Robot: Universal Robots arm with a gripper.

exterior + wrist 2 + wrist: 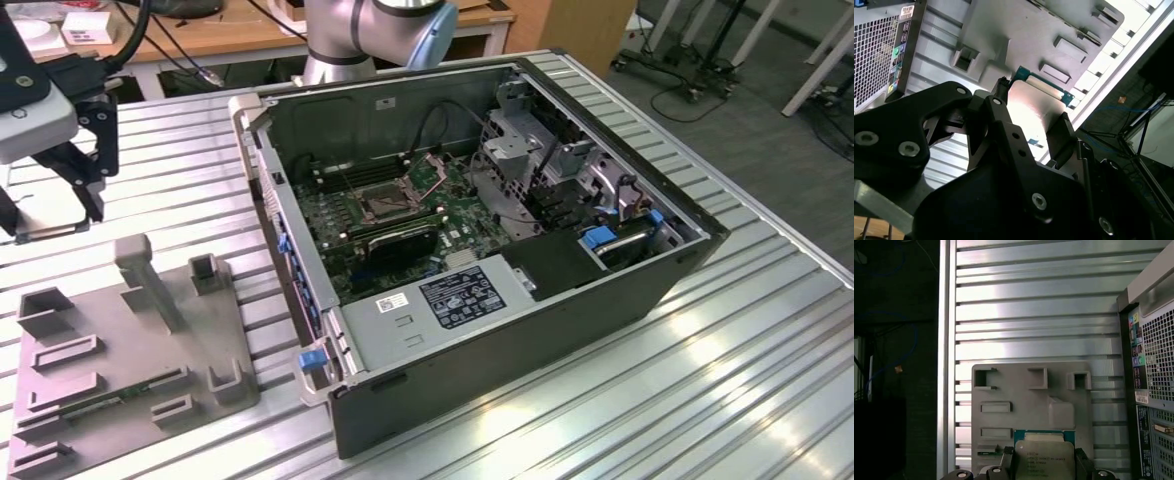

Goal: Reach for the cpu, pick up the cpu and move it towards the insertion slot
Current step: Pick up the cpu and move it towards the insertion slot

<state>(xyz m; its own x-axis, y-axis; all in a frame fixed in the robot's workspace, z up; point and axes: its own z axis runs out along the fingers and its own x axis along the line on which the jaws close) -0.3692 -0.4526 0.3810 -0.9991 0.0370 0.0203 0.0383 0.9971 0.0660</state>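
The black two-fingered claw (1044, 460) is closed part-way on the cpu (1044, 458), a flat square chip with a pale silvery metal face and a thin green rim. In both wrist views one finger presses each of two opposite edges. The chip's other two edges are free.

The chip hangs in the air over the grey plastic holding tray (127, 385), clear of its upright posts and shallow recesses.

On the exterior view's clock face, the claw sits at about ten o'clock from the open black computer case (534, 330), well apart from it. The tray lies at about eight o'clock.

The insertion slot (378, 206), a dark square socket in a silvery bracket, lies on the green board inside the case. The case's raised wall edge stands between it and the claw.

A bare strip of the ribbed aluminium worktop (747, 350) separates the tray from the case. In the first wrist view, the worktop's long edge runs close past the tray, with dark open space beyond it.
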